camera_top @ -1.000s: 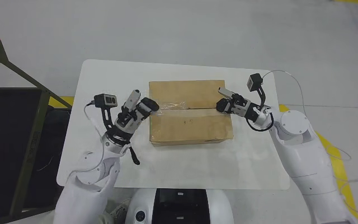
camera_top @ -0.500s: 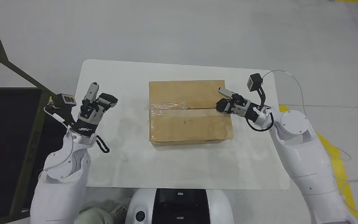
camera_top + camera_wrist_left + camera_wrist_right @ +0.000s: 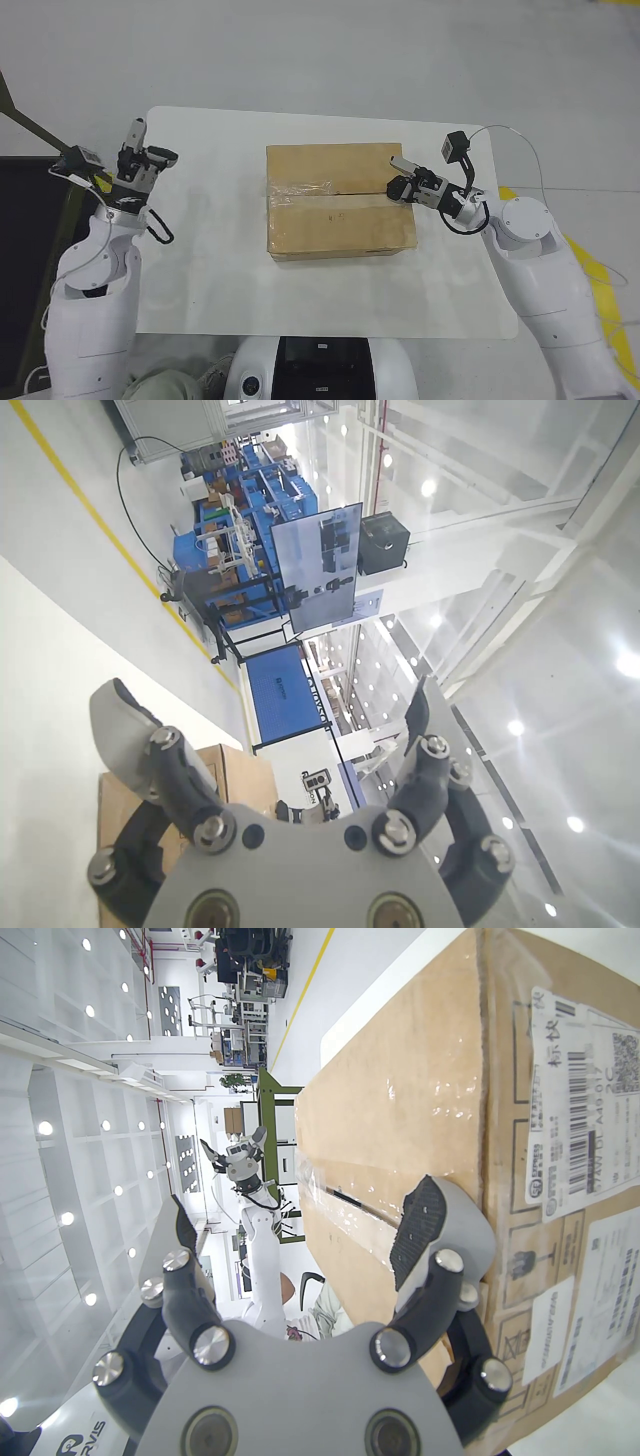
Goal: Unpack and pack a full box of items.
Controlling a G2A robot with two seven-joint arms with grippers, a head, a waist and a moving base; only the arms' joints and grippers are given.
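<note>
A closed cardboard box [image 3: 340, 200] lies in the middle of the white table [image 3: 300, 290], its top seam sealed with clear tape [image 3: 305, 190]. My right gripper [image 3: 398, 176] is open at the box's right end; one finger [image 3: 425, 1223] lies over the top near the seam, the other is raised in the air above it. Shipping labels [image 3: 575, 1088] cover that end face of the box [image 3: 410, 1078]. My left gripper [image 3: 150, 143] is open and holds nothing, raised over the table's left edge, well away from the box [image 3: 240, 770]. In its own view the left gripper [image 3: 270, 705] points up into the room.
A dark bin [image 3: 40, 250] and a green frame [image 3: 40, 135] stand off the table's left side. Bare table surface lies in front of the box and to its left.
My left arm has swung from the box's left end out to the table's left edge and tilted upward. The right arm and the box have not moved.
</note>
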